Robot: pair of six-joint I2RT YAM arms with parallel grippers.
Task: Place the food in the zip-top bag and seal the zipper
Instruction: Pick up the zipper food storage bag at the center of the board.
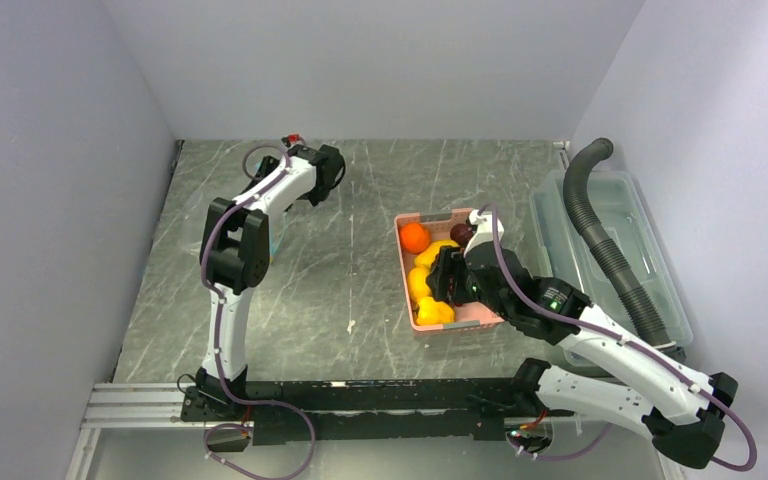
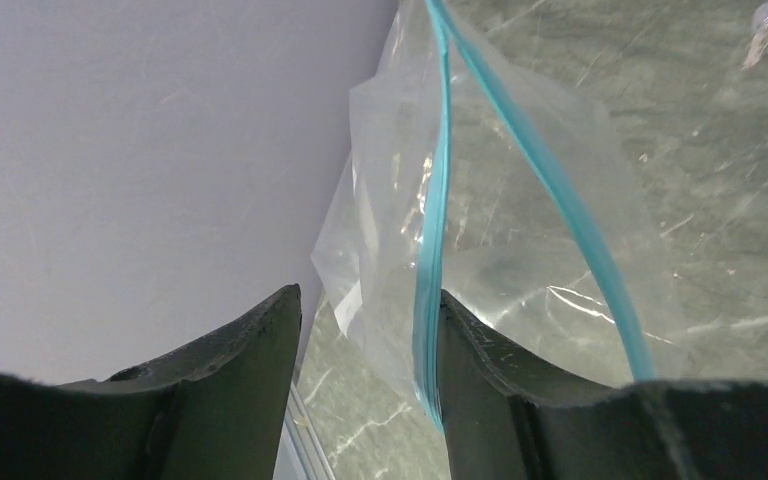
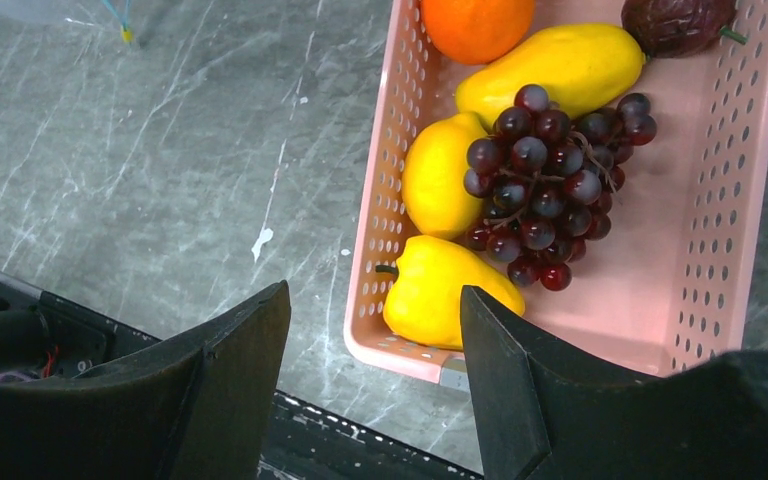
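Note:
The zip-top bag (image 2: 520, 230) is clear, and its mouth gapes between two teal zipper (image 2: 430, 240) strips. My left gripper (image 2: 370, 300) is open at the far left of the table (image 1: 318, 185). One zipper strip lies between its jaws, against the right finger (image 2: 490, 400). The food lies in a pink basket (image 3: 705, 250): an orange (image 3: 475, 22), several yellow pieces (image 3: 440, 290), purple-red grapes (image 3: 545, 170) and a dark round fruit (image 3: 675, 22). My right gripper (image 3: 375, 290) is open and empty above the basket.
A rigid clear bin (image 1: 650, 240) stands at the right with a grey ribbed hose (image 1: 600, 230) over it. Grey walls close in the left, back and right. A black rail (image 1: 360, 395) runs along the near edge.

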